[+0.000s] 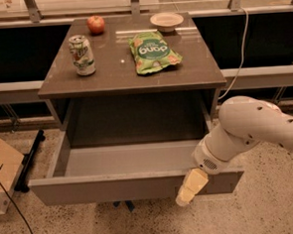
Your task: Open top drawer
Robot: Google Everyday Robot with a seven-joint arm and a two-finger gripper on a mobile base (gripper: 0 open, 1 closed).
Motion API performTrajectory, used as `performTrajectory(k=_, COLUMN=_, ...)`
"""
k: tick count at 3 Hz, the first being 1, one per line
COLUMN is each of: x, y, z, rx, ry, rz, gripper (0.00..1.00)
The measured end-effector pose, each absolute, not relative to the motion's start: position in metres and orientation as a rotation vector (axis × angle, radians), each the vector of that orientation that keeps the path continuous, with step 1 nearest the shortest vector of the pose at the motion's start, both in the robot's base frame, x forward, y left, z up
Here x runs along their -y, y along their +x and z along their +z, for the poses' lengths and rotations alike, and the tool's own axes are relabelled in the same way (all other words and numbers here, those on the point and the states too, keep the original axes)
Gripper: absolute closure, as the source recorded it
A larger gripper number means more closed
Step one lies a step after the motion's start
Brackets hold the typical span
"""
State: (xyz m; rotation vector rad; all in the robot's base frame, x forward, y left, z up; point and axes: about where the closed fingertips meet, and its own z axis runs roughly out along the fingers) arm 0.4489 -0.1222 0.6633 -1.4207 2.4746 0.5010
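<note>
gripper of mine, pale yellow, is at front of the open wide grey top drawer; its grip i cannot tell

The wide handleless top drawer is coloured plain grey. The gripper, at its near front on the right, is coloured pale yellow. On the dark brown tabletop are seen a red apple, a green-and-white can, a green white-lettered bag and a cream bowl.

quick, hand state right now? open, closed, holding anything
hand: down over the front of the pulled-out top drawer; whether it is open, closed or gripping cannot be told.
</note>
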Motion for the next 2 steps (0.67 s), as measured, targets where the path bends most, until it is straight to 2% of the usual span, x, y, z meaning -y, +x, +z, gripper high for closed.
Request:
performTrajectory(k=1, x=0.1216, y=0.3805, z=0.6704, rx=-2.58, ry=-1.231, rz=0.547, gripper=0.0)
performTrajectory(k=2, x=0.1215, y=0.3805, z=0.6704, rx=-2.58, ry=-1.231, rz=0.547, gripper=0.0)
